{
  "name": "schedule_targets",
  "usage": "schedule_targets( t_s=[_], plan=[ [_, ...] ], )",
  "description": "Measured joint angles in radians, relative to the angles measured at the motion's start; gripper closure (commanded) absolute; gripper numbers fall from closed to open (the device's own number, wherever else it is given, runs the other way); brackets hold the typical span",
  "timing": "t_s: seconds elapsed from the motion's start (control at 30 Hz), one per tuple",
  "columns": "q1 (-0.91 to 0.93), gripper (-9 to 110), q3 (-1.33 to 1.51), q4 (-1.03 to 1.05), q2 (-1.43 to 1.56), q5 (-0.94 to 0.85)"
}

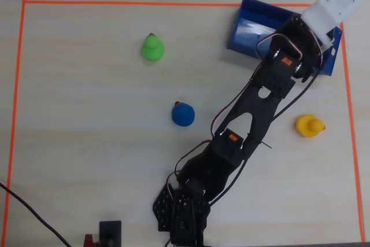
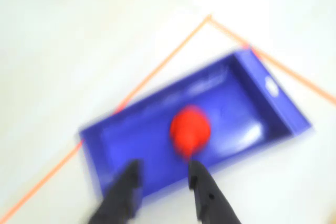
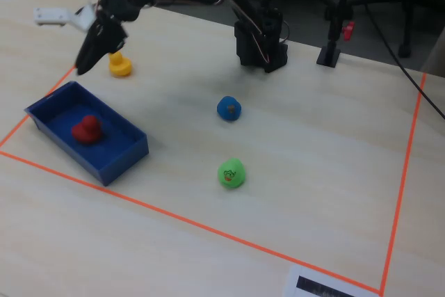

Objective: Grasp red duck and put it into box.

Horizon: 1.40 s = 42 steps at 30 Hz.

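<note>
The red duck (image 3: 87,129) lies on the floor of the blue box (image 3: 111,161). In the wrist view it shows as a red blur (image 2: 189,129) in the middle of the box (image 2: 131,129). My gripper (image 2: 163,174) hangs above the box's near wall with its two dark fingers apart and nothing between them. In the fixed view the gripper (image 3: 89,57) is raised above the box's far end. In the overhead view the arm and its white wrist part cover much of the box (image 1: 248,27), and the duck is hidden there.
A yellow duck (image 1: 309,125) stands near the box, also in the fixed view (image 3: 119,65). A blue duck (image 1: 182,114) and a green duck (image 1: 152,48) stand mid-table. Orange tape (image 1: 115,2) frames the work area. The arm's base (image 3: 261,43) is at the table's far side.
</note>
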Motion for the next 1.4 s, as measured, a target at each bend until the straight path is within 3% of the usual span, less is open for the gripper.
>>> schedule_targets(
  t_s=[0.13,0.33,0.53,0.73,0.97,1.4],
  plan=[
    [-0.127,101,0.219,0.256,0.347,0.005],
    [-0.374,101,0.723,0.402,0.922,0.009],
    [-0.588,101,1.362,0.42,1.486,-0.055],
    [-0.612,101,1.922,0.42,1.996,-0.163],
    [-0.672,101,2.218,0.296,2.102,-0.172],
    [-0.661,101,2.37,0.216,2.103,-0.186]
  ],
)
